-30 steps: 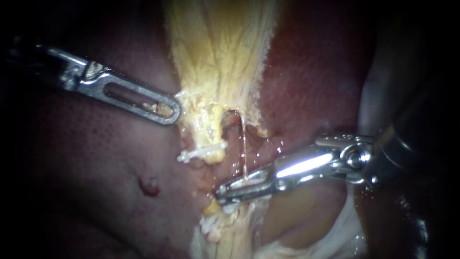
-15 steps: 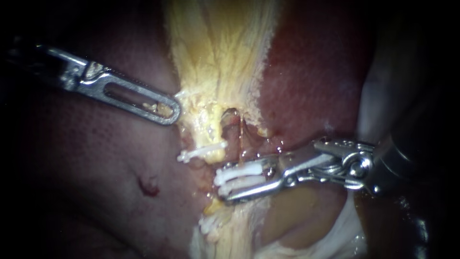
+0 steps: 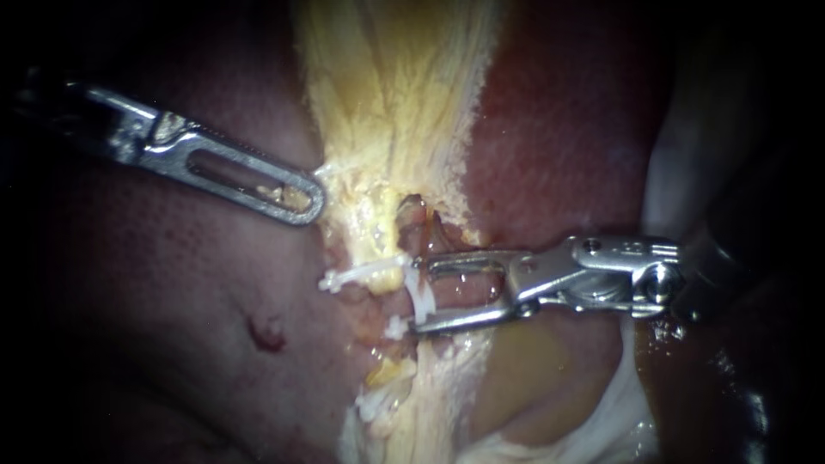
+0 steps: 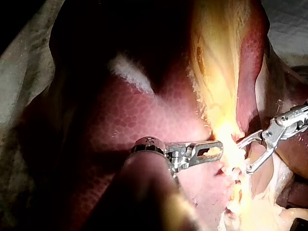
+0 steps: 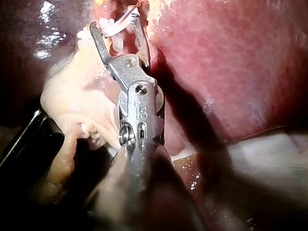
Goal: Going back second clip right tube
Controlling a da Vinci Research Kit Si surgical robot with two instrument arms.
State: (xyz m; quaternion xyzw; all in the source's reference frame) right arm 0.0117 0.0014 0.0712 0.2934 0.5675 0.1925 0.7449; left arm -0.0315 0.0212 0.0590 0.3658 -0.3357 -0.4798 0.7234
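My right instrument [image 3: 418, 295] comes in from the right with its jaws open wide around the right tube [image 3: 423, 225]. A white clip [image 3: 421, 296] lies across the tube at the jaw tips. In the right wrist view the same jaws [image 5: 114, 23] are spread, with the clip [image 5: 113, 30] between them. Another white clip [image 3: 363, 273] sits on the left tube beside it. My left instrument [image 3: 296, 198] is shut on the yellow edge of the gallbladder [image 3: 387, 103] and holds it to the left. The left wrist view shows both instruments [image 4: 214, 150] [image 4: 243, 157].
Dark red liver [image 3: 172, 292] surrounds the field on both sides. More white clips [image 3: 376, 402] sit lower on the yellow stalk. Pale tissue [image 3: 601, 421] lies under the right instrument's shaft. A small red spot [image 3: 268, 333] marks the liver at lower left.
My right instrument's jaws rose from below the tube up to it, first showing an open white clip, and now stand spread wide with the clip across the tube. The left instrument stayed still.
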